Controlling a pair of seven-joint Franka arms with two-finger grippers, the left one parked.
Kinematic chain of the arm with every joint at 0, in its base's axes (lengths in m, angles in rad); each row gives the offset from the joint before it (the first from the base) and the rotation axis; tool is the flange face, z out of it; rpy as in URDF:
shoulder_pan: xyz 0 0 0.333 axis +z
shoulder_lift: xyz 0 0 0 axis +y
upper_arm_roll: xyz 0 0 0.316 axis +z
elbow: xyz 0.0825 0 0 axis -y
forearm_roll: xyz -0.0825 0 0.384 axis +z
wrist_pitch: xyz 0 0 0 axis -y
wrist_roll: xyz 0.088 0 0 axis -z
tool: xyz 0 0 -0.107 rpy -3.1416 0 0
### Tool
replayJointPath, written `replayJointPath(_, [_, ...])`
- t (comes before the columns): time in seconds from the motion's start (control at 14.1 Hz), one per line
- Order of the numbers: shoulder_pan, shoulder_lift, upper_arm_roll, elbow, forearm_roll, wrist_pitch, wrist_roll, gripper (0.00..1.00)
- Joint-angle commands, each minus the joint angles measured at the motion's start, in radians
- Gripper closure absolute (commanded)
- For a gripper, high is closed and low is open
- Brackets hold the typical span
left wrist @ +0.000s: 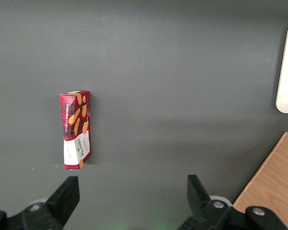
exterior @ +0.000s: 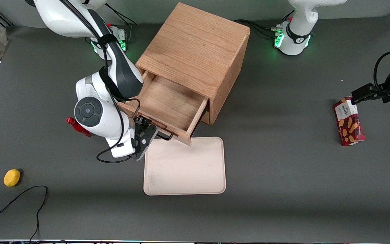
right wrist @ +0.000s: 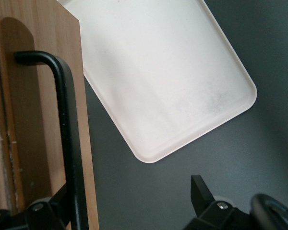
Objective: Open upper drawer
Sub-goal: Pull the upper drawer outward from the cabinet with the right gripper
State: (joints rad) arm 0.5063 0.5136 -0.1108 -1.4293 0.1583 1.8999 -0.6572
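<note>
Claw at one pulled-out upper drawer's handle, beside one tray.

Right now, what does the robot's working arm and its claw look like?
The arm is glossy white with rounded joints, a dark grey band and a grey round cap. Thin black cables loop along it. Its claw, by the drawer handle, is black. Green lights glow at the base.

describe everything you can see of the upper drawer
The upper drawer is light oak, shallow and wide, pulled well out of the cabinet, with nothing visible inside. Its flat front panel carries a thin black bar handle. The front corner overhangs the cream tray in the front view. The gripper sits open at the handle, the bar between its fingers near one fingertip.
</note>
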Motion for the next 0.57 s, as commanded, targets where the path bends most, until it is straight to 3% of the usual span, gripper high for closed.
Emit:
replayJointPath(0.0, [-0.011,0.052,0.002,0.084,0.003,-0.024,-0.022,0.0])
replayJointPath(0.5, [-0.029,0.088,0.003,0.141,0.007,-0.027,-0.024,0.0])
